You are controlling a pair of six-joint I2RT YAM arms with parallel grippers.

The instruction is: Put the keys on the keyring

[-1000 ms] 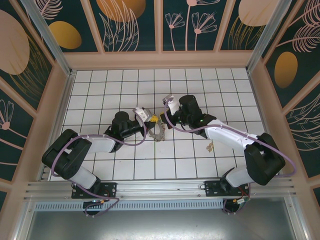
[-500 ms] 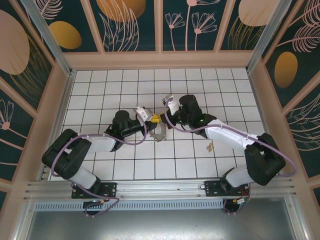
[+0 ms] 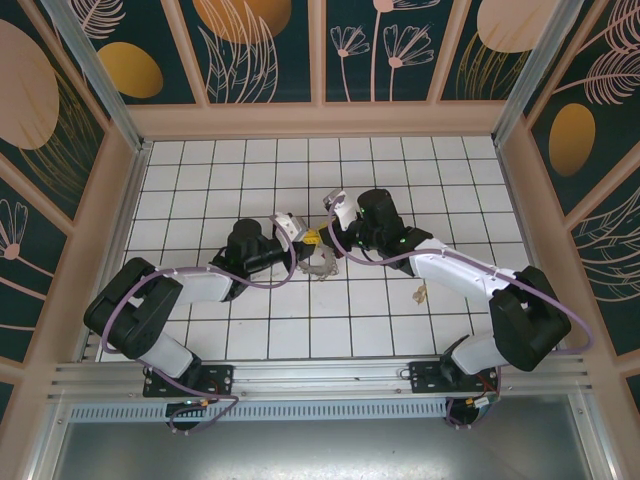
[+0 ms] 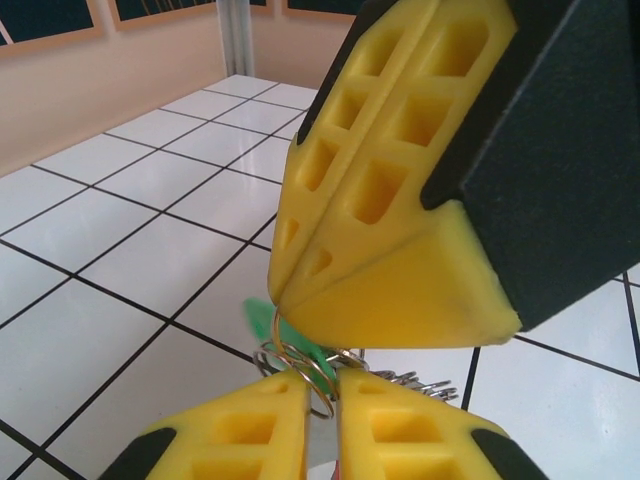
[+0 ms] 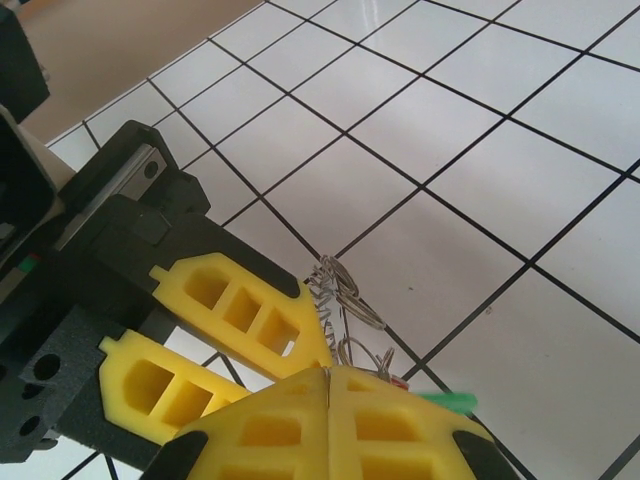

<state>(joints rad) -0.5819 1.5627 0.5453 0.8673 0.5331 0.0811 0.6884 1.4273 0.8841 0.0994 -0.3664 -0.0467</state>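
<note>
Silvery keyring (image 5: 345, 297) between the tips of both yellow jaws

Overhead camera looks down from behind; both wrist cameras closely share the keyring (image 5: 345, 300).

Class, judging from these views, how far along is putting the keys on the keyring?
Done: nothing certain; a green key sits at the keyring, threading unclear. In hand: the left fingers are closing on the keyring's wire, the shut right fingers meeting it opposite them. Left: what looks like a brass key lies loose on the tiles beside the right arm.
</note>
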